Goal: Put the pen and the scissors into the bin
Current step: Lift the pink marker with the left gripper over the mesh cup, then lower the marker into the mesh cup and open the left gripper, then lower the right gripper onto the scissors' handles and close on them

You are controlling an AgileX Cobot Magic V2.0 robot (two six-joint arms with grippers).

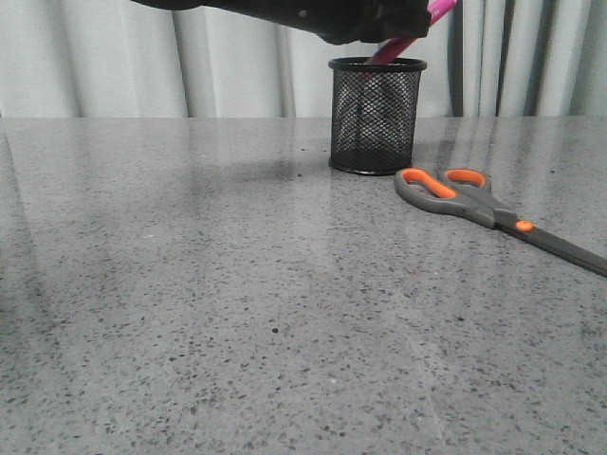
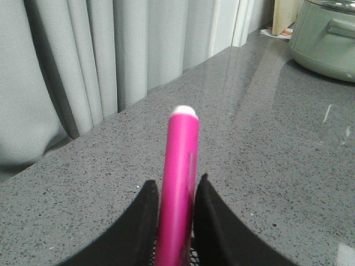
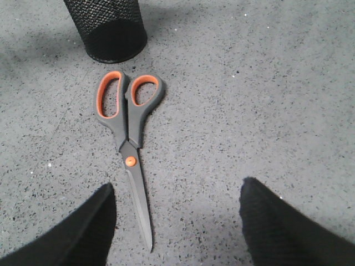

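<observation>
The black mesh bin [image 1: 377, 114] stands upright at the back of the grey table. My left gripper [image 1: 379, 21] hovers just above its rim, shut on the magenta pen [image 1: 391, 51], which slants with its lower end inside the bin. In the left wrist view the pen [image 2: 183, 144] runs up between the two fingers of that gripper [image 2: 177, 182], with the bin's mesh [image 2: 192, 258] just below. The scissors [image 1: 474, 199] lie flat and closed to the right of the bin. My right gripper [image 3: 177, 185] hangs open above the table, the blades of the scissors [image 3: 130, 127] pointing between its fingers, handles nearest the bin [image 3: 108, 27].
Grey curtains [image 1: 190, 57] hang along the table's far edge. A pale green pot [image 2: 324, 39] sits on the table far off in the left wrist view. Bare speckled tabletop [image 1: 237, 313] fills the foreground.
</observation>
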